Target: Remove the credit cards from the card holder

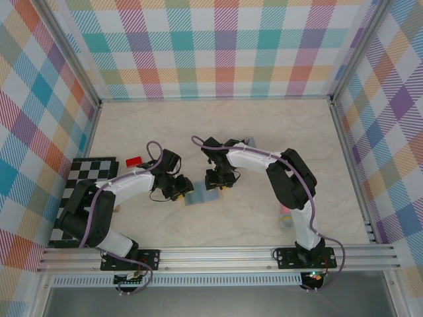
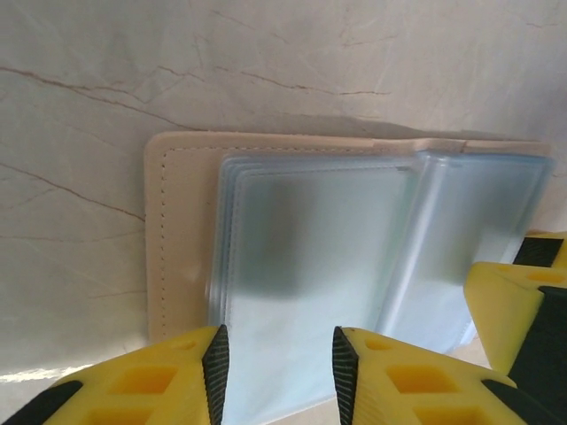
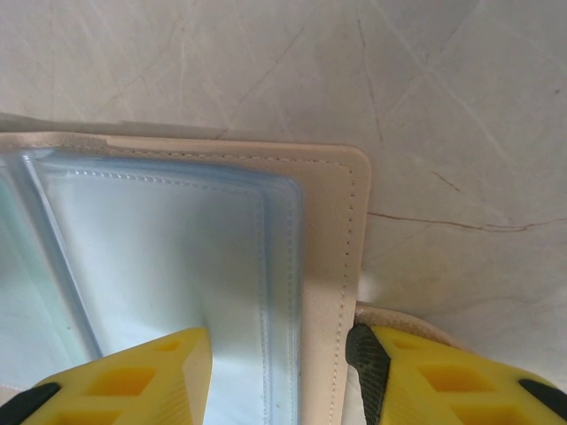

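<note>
1. Lying open and flat on the pale marbled bench (image 1: 264,125), the small folding card holder (image 1: 200,197) of tan leather with a light blue-grey lining sits near the middle, between the ends of the two arms.
2. The yellow, black-padded left fingers (image 2: 151,385) stand parted above the holder's clear blue-grey plastic sleeves (image 2: 310,266). Nothing is pinched between them, and I cannot tell whether they touch the sleeve.
3. The right fingers (image 3: 443,381) are also spread and released. They straddle the holder's stitched tan border, one over the sleeves and the other just past the leather edge.
4. Seen from above, the left fingers (image 1: 177,190) meet the holder at its left side and the right fingers (image 1: 219,179) at its far right side.
5. A thin, flat red plastic card (image 1: 135,160) lies on the bench well to the left of the holder, just beside the far corner of the black-and-white checkered board (image 1: 89,173).
</note>
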